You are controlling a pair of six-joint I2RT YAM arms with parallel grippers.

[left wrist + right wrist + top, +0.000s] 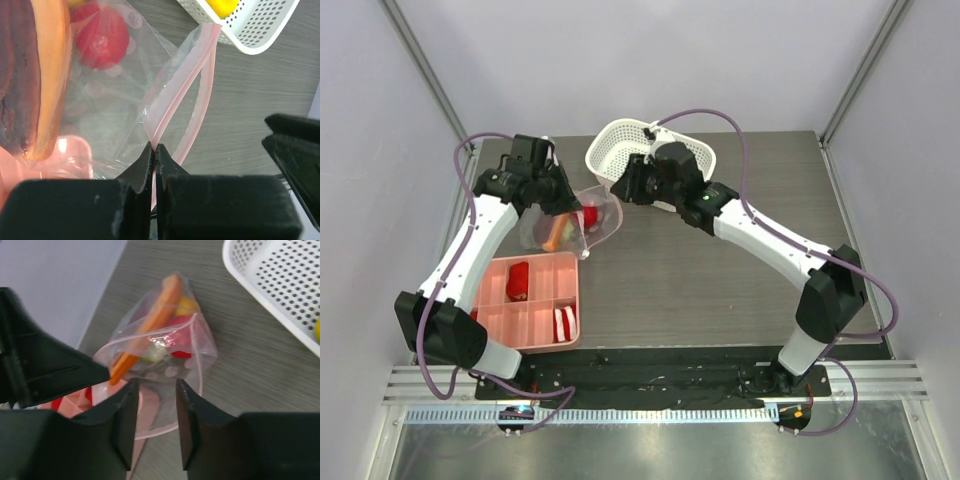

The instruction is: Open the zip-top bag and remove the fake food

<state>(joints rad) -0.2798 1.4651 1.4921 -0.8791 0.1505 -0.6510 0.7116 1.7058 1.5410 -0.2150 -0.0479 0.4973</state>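
The clear zip-top bag [598, 225] lies between the arms with its mouth gaping open [150, 375]. My left gripper [154, 147] is shut on one side of its pink zip strip [175, 95], and it also shows in the top view [565, 205]. The bag holds the fake food: an orange-brown wedge [150, 325], a red round fruit [102, 37], a yellow piece [187, 305] and a green piece [155, 352]. My right gripper [155, 395] is open and empty. Its jaws are still short of the bag's mouth.
The white mesh basket [630, 140] stands at the back behind the right gripper [623, 188], with a yellow fruit [222, 6] inside. The pink compartment tray [545, 275] with red and red-white pieces lies front left, just under the bag.
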